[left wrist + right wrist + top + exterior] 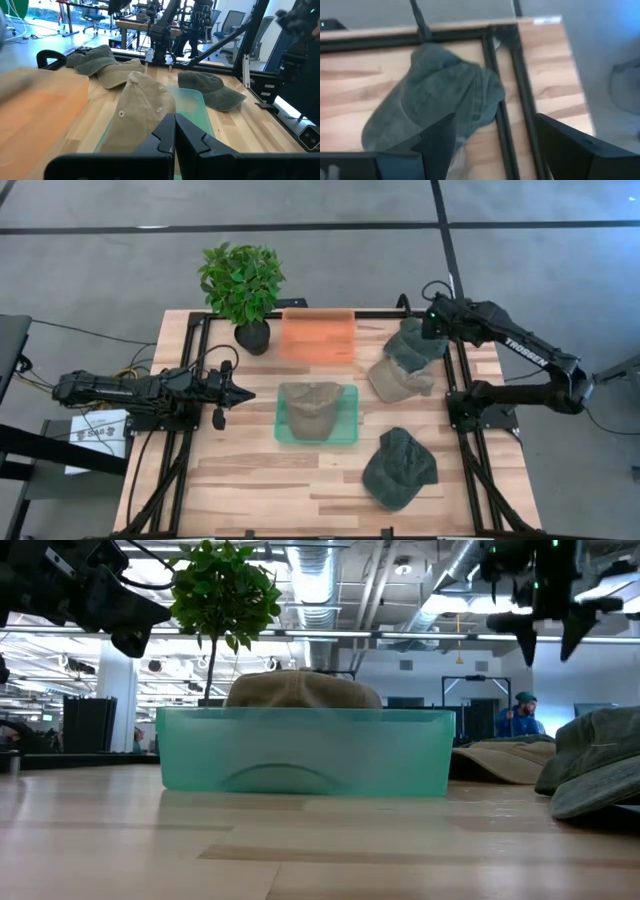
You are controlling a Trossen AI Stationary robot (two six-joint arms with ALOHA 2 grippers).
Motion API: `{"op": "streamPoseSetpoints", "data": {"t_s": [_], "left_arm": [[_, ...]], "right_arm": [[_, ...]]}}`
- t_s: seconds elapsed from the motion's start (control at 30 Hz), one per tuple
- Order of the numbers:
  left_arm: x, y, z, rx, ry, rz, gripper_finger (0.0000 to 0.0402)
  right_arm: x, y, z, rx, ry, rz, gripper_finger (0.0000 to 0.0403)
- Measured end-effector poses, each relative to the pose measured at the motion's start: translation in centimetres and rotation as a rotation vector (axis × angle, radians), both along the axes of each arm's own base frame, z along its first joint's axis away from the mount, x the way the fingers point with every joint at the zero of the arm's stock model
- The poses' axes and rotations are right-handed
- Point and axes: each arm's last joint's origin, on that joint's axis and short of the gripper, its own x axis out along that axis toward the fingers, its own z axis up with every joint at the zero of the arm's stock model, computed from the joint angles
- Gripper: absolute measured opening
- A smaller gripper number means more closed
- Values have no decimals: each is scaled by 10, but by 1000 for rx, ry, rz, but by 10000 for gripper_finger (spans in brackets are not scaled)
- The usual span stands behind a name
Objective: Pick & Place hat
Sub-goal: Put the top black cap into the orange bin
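The right gripper [432,318] hangs with fingers spread apart directly above the green hat [412,340] at the table's [260,480] two o'clock corner, not touching it. That hat overlaps a tan hat [400,380] at its six o'clock. The left gripper [245,393], fingers pressed together, waits at nine o'clock of the teal tray [350,425].

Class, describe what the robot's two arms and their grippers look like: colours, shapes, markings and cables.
Both arms are black, built of jointed tubular segments. The right arm carries white TROSSEN lettering and a small green light near its wrist. The left arm has thin dark cables running along it. The left gripper and right gripper each have two flat, angular black fingers.
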Motion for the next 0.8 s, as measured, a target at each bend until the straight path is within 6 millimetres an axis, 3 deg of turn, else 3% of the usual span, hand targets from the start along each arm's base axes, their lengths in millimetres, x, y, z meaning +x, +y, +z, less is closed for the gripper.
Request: {"op": "streamPoseSetpoints", "data": {"t_s": [0.3, 0.43, 0.67, 0.8], "left_arm": [[0, 0, 0, 2, 0, 16, 0], [0, 1, 0, 2, 0, 19, 0], [0, 1, 0, 2, -1, 27, 0], [0, 1, 0, -1, -1, 27, 0]], "right_arm": [[-21, -26, -57, 108, -108, -62, 260], [-29, -40, -68, 85, -198, -78, 260], [-46, -60, -77, 79, -194, -90, 260], [-51, -71, -90, 165, -210, -89, 260]]}}
